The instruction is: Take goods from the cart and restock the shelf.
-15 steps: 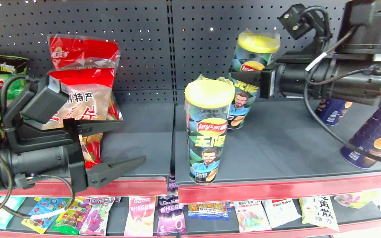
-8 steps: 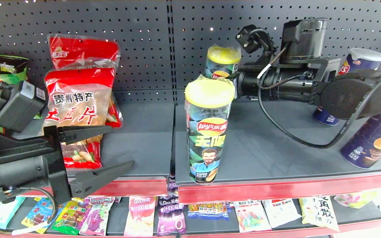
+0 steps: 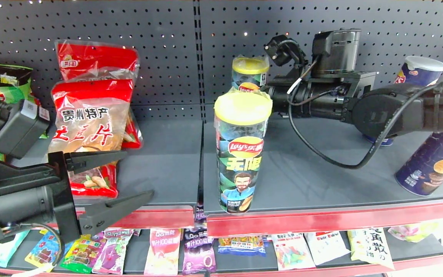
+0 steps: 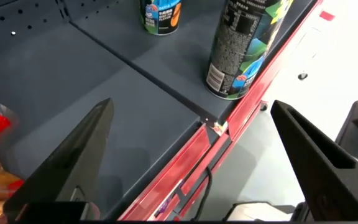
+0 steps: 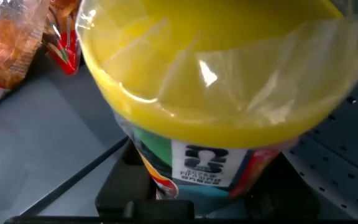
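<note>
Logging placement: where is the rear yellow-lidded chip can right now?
Head view, centre: the rear can is in the right tool, at the back of the shelf, directly behind the front can.

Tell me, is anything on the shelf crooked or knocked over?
Nothing has fallen or spilled. The dark blue can at the shelf's right front looks tilted, its top hidden behind the right arm. The front yellow-lidded can stands straight; the right end effector grips the back yellow-lidded can.
</note>
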Motion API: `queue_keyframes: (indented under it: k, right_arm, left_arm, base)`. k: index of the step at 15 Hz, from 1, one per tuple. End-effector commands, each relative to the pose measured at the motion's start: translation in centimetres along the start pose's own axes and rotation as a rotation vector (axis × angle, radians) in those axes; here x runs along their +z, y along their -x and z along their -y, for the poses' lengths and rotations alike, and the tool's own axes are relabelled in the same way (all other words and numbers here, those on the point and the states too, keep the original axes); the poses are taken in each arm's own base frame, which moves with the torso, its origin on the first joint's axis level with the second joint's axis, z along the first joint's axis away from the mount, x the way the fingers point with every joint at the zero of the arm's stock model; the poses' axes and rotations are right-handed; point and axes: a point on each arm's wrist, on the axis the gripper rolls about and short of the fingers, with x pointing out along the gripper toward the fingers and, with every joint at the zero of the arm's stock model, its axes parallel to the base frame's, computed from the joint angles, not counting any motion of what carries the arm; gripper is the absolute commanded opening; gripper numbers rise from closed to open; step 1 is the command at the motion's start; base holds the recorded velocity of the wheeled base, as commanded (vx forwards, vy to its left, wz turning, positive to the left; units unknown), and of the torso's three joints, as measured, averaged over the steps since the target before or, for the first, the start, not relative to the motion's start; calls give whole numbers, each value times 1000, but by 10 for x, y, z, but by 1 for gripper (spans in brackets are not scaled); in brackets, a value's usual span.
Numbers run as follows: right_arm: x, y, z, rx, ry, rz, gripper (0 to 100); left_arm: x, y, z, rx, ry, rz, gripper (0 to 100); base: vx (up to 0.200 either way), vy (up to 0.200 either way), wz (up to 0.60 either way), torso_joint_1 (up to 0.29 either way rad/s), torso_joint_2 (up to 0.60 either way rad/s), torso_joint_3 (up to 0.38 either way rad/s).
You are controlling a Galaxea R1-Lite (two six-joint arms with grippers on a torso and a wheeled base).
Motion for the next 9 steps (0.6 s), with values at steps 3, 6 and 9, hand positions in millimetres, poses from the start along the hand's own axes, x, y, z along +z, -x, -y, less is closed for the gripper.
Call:
queue_keyframes:
  k: [3, 6, 9]
  right_arm:
    - [5, 3, -1, -1, 1, 11, 0]
    - [9, 7, -4, 2, -10, 18, 0]
    - [12, 7, -8, 1, -19, 24, 0]
  left_arm:
    - [-1, -1, 0, -2, 1, -4, 100]
    - [-1, -1, 0, -4, 1, -4, 100]
    - [-1, -1, 0, -4, 1, -4, 100]
  base:
    - [0, 0, 0, 0, 0, 0]
    - [0, 0, 0, 0, 0, 0]
    - [0, 0, 0, 0, 0, 0]
